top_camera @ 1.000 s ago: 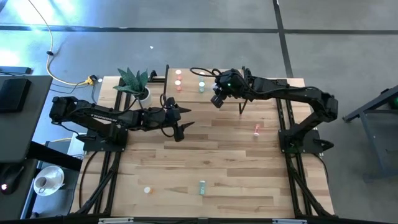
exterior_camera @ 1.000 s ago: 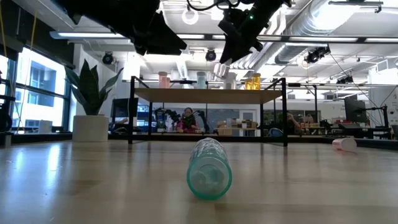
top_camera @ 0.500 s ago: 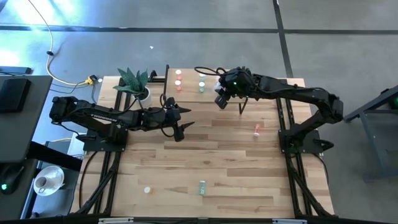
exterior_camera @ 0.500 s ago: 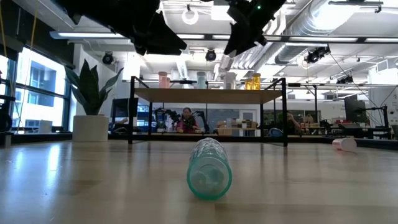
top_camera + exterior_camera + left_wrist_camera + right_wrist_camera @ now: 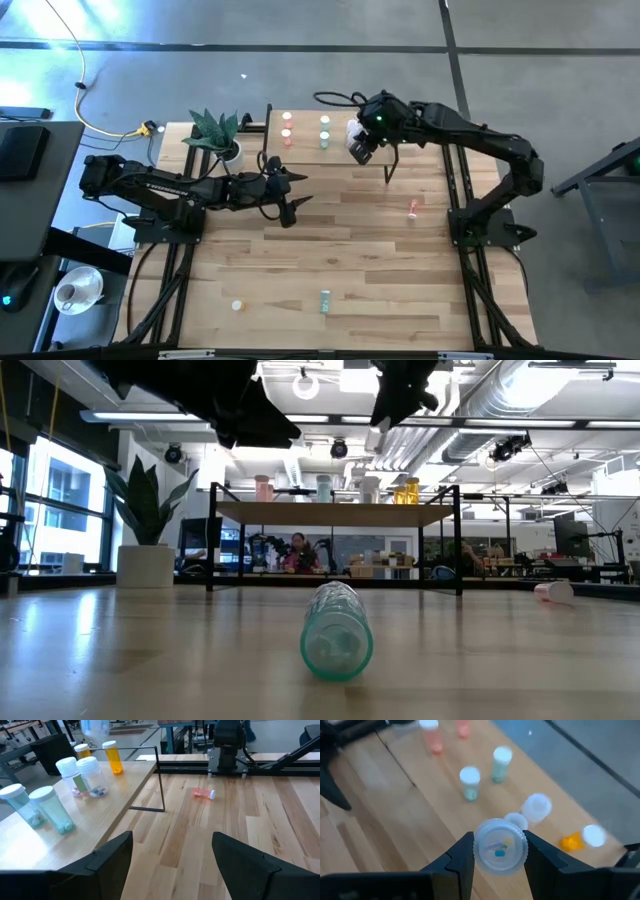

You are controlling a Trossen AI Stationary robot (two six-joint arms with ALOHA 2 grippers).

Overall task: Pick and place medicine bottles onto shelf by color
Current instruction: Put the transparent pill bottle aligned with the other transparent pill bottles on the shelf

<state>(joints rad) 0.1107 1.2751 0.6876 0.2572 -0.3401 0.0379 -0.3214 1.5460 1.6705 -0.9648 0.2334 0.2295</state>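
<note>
Right pincer (image 5: 499, 851) is clamped on your clear white-capped medicine bottle (image 5: 500, 845), hovering over the low light-wood shelf (image 5: 305, 128) beside its clear mates. Light, slick plastic, likely tippy: grip the body and set it upright. Left pincer (image 5: 172, 852) waits, spread, mid-counter.

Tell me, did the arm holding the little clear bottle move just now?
Yes. In the high view the right gripper, shut on the clear bottle, has shifted toward the right end of the shelf, judged against the green bottles standing there.
</note>
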